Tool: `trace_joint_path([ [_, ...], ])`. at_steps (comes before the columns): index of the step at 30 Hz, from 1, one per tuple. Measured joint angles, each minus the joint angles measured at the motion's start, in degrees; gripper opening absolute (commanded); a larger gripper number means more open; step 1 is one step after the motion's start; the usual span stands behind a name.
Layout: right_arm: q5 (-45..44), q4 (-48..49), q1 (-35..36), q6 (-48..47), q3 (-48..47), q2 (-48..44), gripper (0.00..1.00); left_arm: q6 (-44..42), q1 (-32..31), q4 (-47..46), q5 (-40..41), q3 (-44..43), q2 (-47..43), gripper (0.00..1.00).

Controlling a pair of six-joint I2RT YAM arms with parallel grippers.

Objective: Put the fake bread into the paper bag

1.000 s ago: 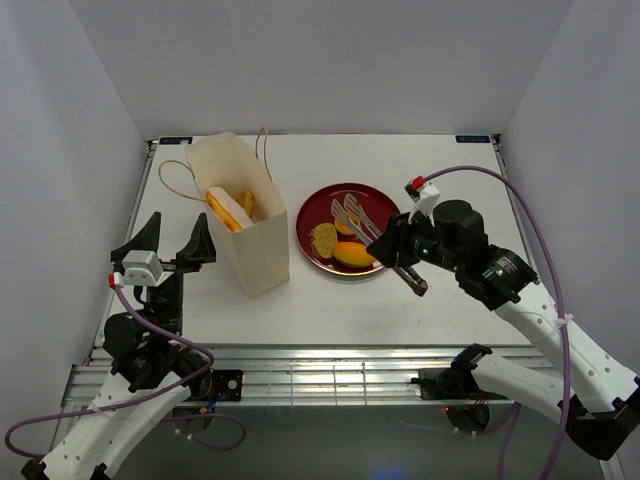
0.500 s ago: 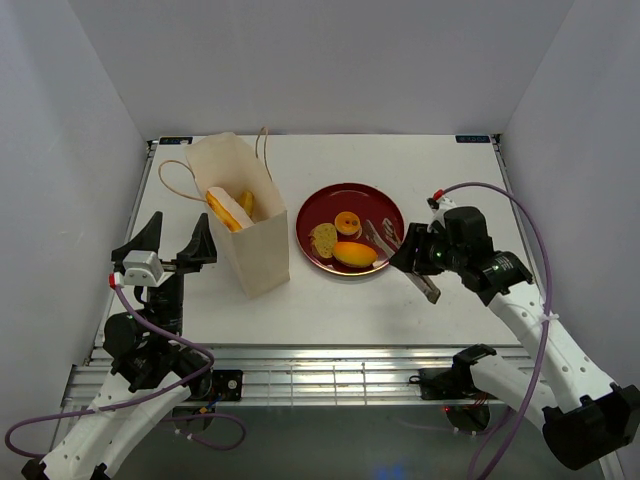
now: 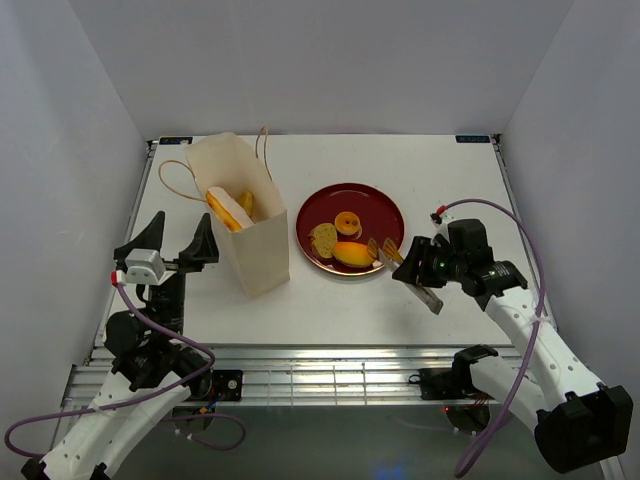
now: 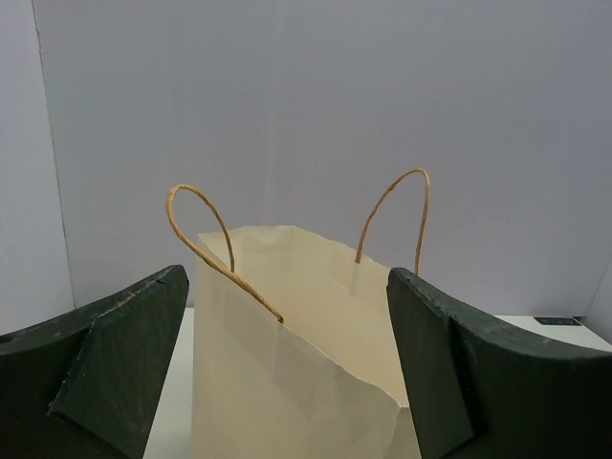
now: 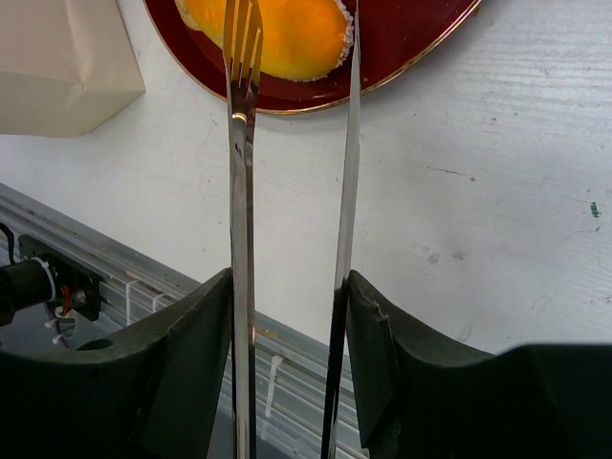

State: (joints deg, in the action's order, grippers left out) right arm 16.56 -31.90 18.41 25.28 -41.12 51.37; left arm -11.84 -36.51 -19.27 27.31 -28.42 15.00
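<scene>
The paper bag [image 3: 250, 235] stands upright left of centre, with yellow bread pieces [image 3: 229, 209] showing in its open top. On the dark-red plate [image 3: 378, 207] lie an oval roll [image 3: 352, 253], a small ring donut [image 3: 347, 221] and a slice [image 3: 323, 237]. My right gripper [image 3: 418, 272] is shut on metal tongs [image 5: 241, 191]. Their fork-shaped tip hovers over the roll [image 5: 277, 29] at the plate's near right rim. My left gripper [image 3: 176, 243] is open, with nothing between its fingers. It faces the bag [image 4: 287, 373] from the left, apart from it.
The bag's cord handles [image 4: 206, 239] stick up and loop outward. The table's metal front rail [image 5: 115, 258] runs just below the tongs. White walls close in the table on three sides.
My right arm has drawn back toward the near right. The tongs moved from over the plate's middle to its near right rim. The left arm has stayed still.
</scene>
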Motion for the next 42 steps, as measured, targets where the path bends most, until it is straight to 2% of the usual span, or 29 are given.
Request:
trace_joint_path([
  [42, 6.5, 7.8, -2.7, 2.4, 8.9, -2.1, 0.57, 0.7, 0.0, 0.8, -0.9, 0.0, 1.4, 0.95],
])
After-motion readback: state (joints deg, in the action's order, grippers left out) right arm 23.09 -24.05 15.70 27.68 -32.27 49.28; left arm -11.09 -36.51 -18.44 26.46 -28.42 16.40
